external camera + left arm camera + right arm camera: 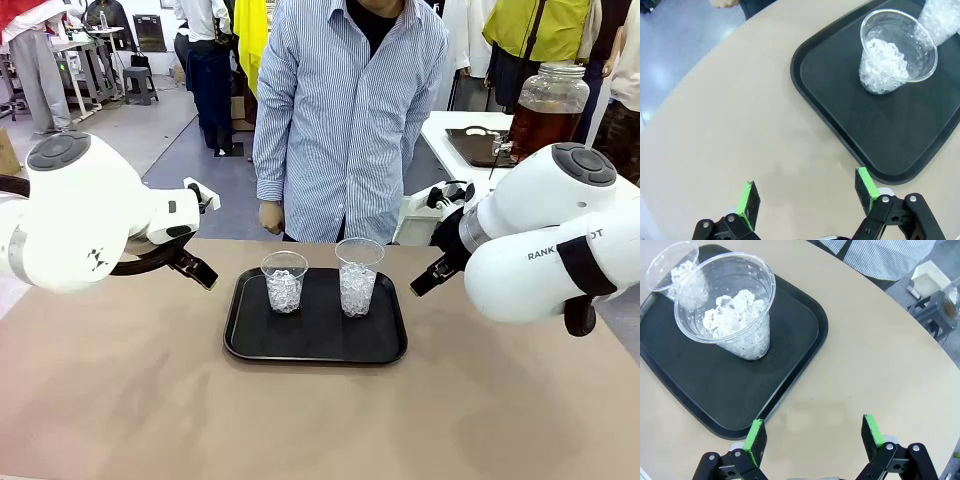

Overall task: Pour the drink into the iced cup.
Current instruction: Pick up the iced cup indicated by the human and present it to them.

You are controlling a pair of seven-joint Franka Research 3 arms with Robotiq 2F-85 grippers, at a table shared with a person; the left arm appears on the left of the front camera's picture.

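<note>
Left end effector (805, 187) and right end effector (813, 430) released, empty. Left cup (284, 283) and right cup (358, 277), iced, on tray (315, 345): probably light, thin-walled, crushable; grasp mid-wall gently.

The tray (250, 335) takes the centre of the table (120, 410). A short iced cup (284, 282) and a tall iced cup (358, 277) stand on its far half, near each other but apart. The tray's near half and the table at lower left and lower right are bare. A person (345, 120) blocks the far edge, upper centre.
</note>
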